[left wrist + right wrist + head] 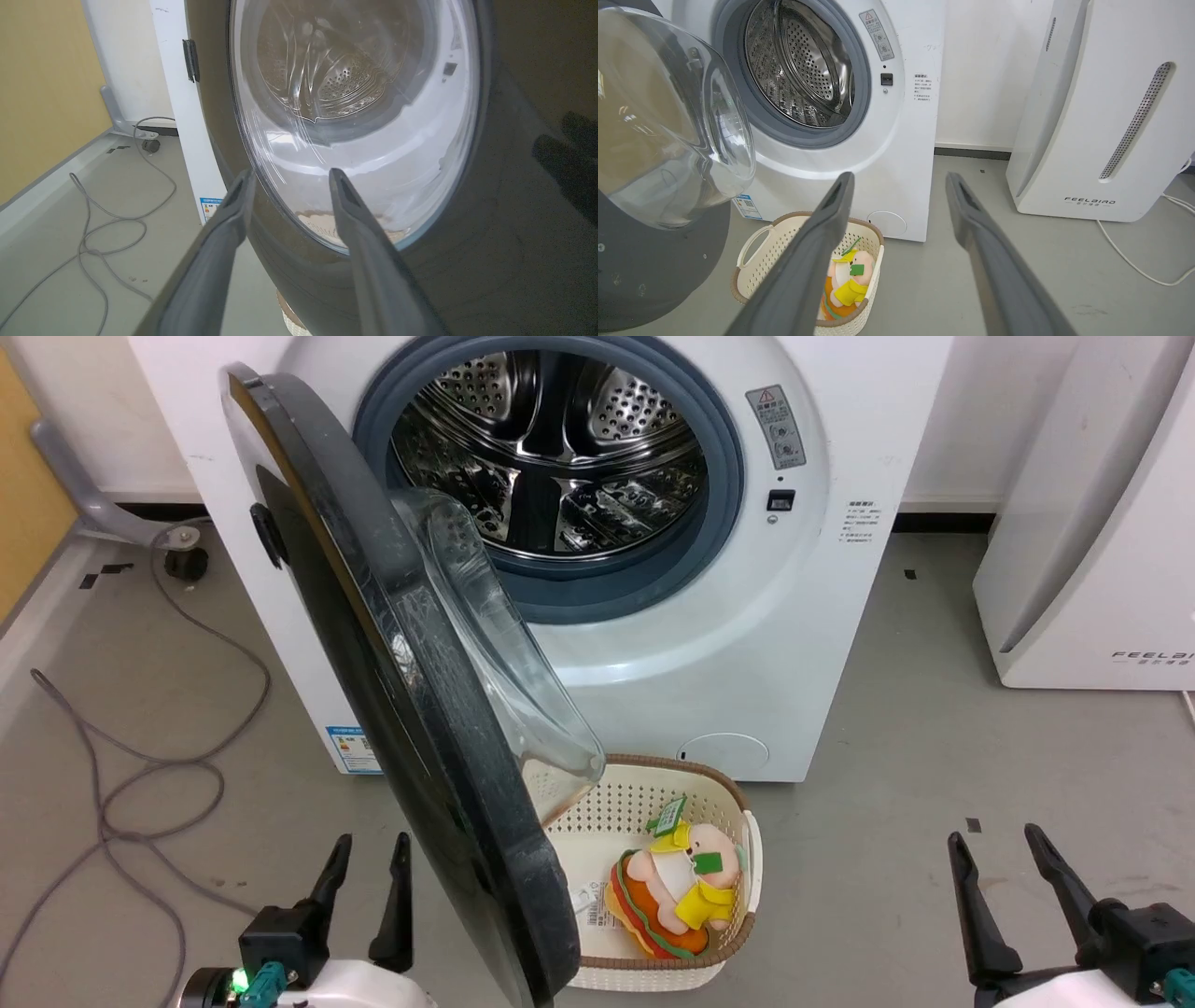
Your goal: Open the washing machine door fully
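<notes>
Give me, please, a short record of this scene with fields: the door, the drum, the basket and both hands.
door: washing machine door swung out, edge-on to the head camera, not fully open
drum: steel drum, no laundry visible
basket: cream basket in front of the white machine
in basket: plush toy
left hand: left hand open, empty, at the door's outer side
right hand: right hand open, empty, apart from the door

I see my left gripper (pixel 373 840) and right gripper (pixel 992 833) low, well apart, fingers spread, pointing forward.
</notes>
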